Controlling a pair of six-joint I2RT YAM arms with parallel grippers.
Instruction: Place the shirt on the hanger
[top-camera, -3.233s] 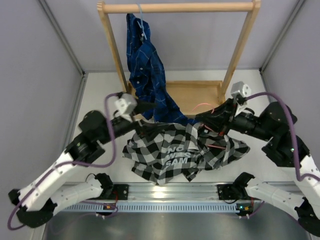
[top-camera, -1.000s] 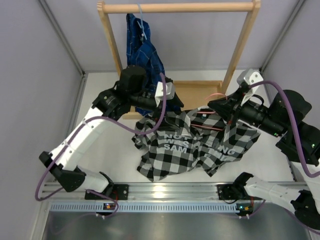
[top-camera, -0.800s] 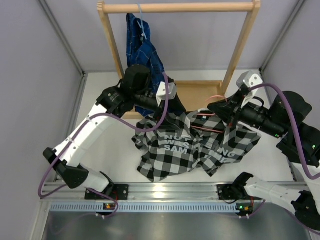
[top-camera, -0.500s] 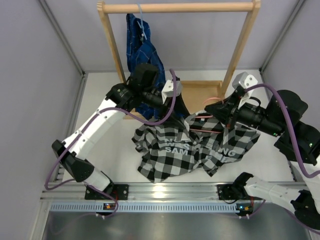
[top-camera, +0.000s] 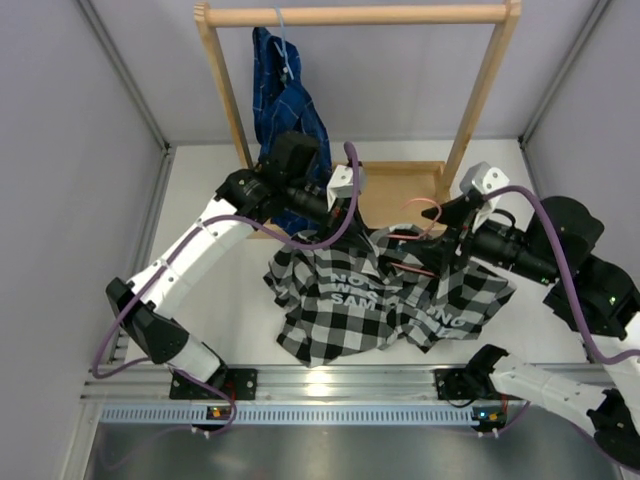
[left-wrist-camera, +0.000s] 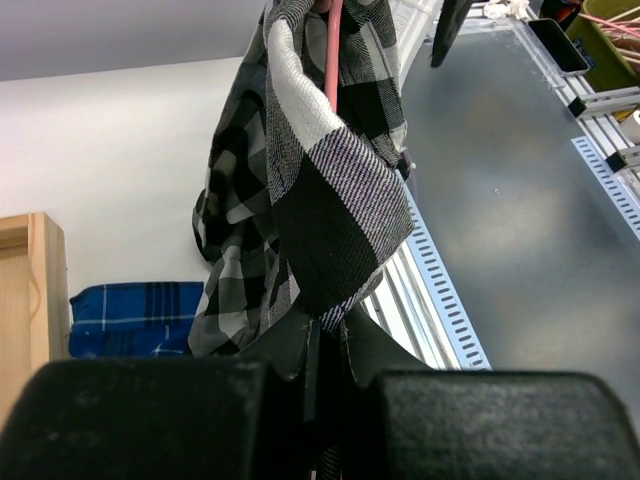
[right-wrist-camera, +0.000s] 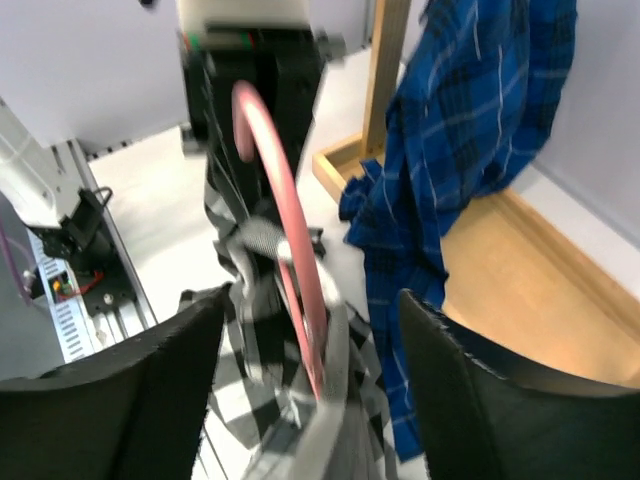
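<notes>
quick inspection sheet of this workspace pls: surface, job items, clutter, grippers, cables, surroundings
surface: white table, shirt over its middle
job's things: checked shirt bunched and held up at its top; pink hanger threaded into that top, hook poking out
clutter: blue plaid shirt hanging on a light blue hanger
grippers: left gripper shut on shirt fabric; right gripper has the hanger between its fingers, grip unclear
cables: purple cables loop off both arms
surroundings: wooden rack, grey walls, metal rail
</notes>
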